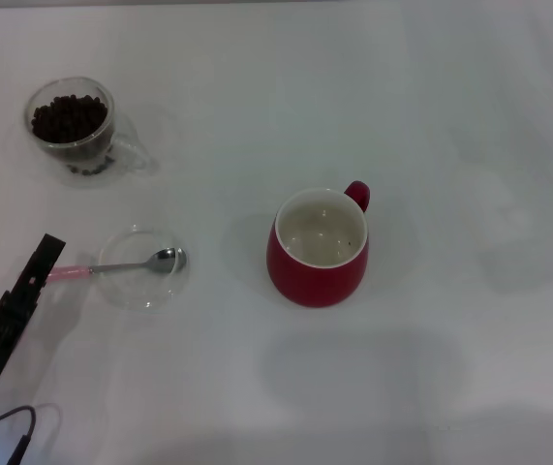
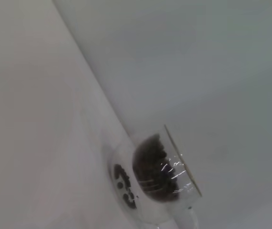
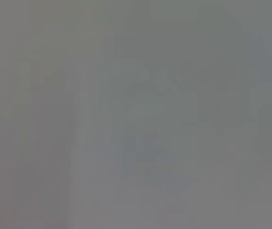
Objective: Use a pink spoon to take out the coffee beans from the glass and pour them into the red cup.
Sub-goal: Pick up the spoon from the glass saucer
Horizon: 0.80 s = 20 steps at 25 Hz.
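The light, stiff, slippery pink spoon [image 1: 126, 264], lower left, is best pinched at its handle; whether the left gripper [image 1: 46, 254] beside it is parted cannot be told.

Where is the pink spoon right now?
Head view, left side: the pink spoon lies across the shallow glass dish, handle toward the left gripper.
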Each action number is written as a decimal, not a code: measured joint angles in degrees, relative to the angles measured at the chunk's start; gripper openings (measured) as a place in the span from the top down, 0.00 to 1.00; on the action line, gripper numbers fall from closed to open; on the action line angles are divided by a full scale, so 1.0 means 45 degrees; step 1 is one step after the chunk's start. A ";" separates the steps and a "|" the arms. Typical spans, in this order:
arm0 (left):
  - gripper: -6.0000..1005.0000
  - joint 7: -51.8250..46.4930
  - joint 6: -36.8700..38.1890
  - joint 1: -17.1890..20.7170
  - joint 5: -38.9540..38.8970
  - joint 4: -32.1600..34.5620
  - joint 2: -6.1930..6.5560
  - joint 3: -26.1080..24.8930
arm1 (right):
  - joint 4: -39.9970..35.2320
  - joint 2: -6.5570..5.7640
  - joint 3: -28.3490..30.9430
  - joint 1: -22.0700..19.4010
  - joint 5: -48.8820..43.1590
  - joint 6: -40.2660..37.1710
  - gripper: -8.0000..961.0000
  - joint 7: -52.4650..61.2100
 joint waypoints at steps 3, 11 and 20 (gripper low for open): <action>0.28 0.0001 -0.0037 0.0051 -0.0004 -0.0012 0.0000 -0.0034 | -0.0009 0.0014 -0.0001 -0.0070 -0.0004 -0.0052 0.35 -0.0001; 0.27 -0.0118 -0.0109 0.0053 -0.0026 -0.0032 0.0000 -0.0197 | 0.0056 0.0107 0.0000 -0.0159 -0.0022 -0.0336 0.35 -0.0020; 0.58 -0.0237 -0.0441 -0.0019 0.0001 -0.0032 0.0000 -0.0239 | 0.0076 0.0149 0.0000 -0.0198 -0.0021 -0.0349 0.35 -0.0062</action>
